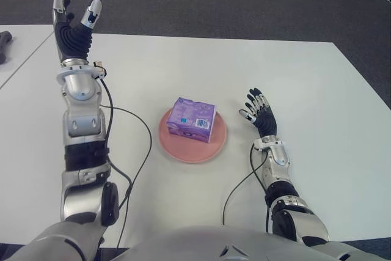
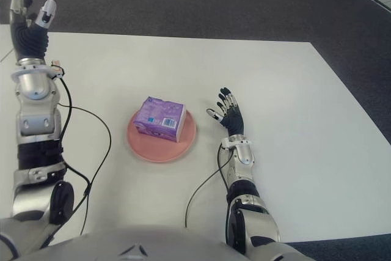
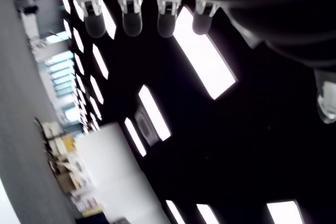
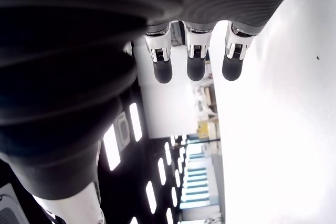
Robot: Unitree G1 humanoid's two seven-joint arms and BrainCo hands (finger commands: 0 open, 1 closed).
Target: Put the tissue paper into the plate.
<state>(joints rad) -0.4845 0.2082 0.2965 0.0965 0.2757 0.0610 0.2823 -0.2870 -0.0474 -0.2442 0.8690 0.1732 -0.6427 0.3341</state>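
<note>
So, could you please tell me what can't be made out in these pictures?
- Print on the tissue pack: too small to read in either eye view.
- Part of the plate: covered by the pack lying on it.
- Dark object at the table's far left: cut off by the left eye view's edge.
- Plate: absent from both wrist views, which show the open left robot hand, the open right robot hand and ceiling lights.

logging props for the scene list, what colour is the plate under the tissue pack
Salmon pink. The plate shows best in the left eye view, beneath the purple tissue pack.
</note>
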